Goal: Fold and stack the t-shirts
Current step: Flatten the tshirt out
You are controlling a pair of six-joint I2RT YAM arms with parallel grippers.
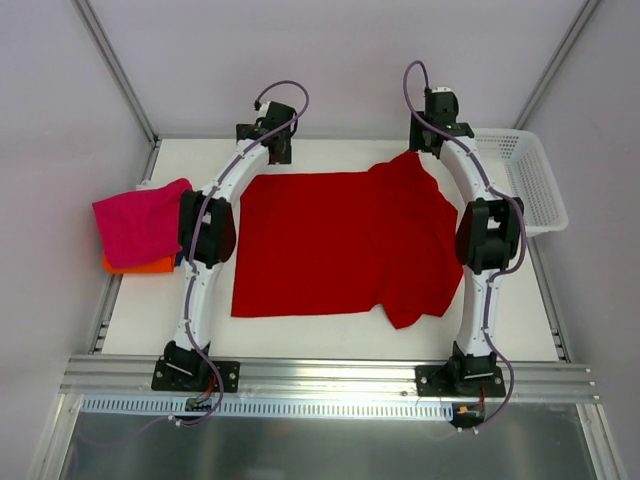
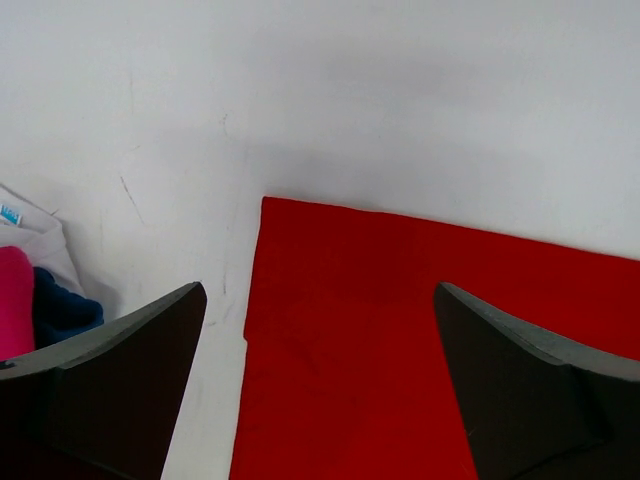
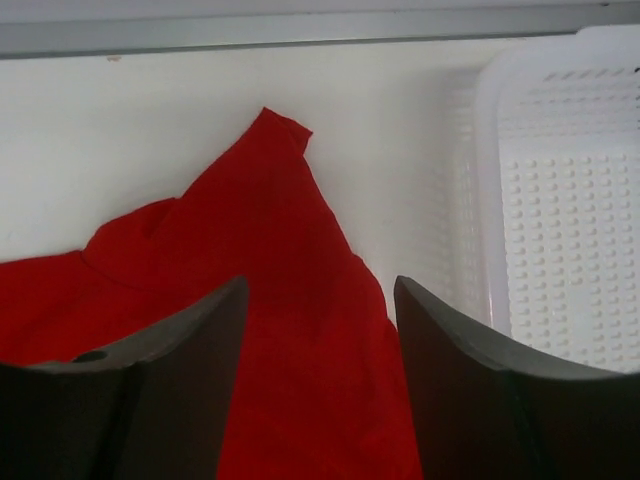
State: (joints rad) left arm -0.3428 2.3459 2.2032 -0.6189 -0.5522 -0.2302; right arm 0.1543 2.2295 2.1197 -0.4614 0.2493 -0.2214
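A white desk (image 1: 150, 310) fills the floor of a pale-walled enclosure. At its far right corner sits a white plastic mesh basket (image 1: 535, 190), with a dotted floor and slotted walls. An aluminium rail (image 1: 330, 372) runs along the near edge, and slanted metal struts (image 1: 115, 65) rise behind.

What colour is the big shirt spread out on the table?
The shirt is bright red, plain; the top view shows it best.

Shirt (image 1: 330, 245) between stack (image 1: 140, 228) and basket (image 1: 537, 185)
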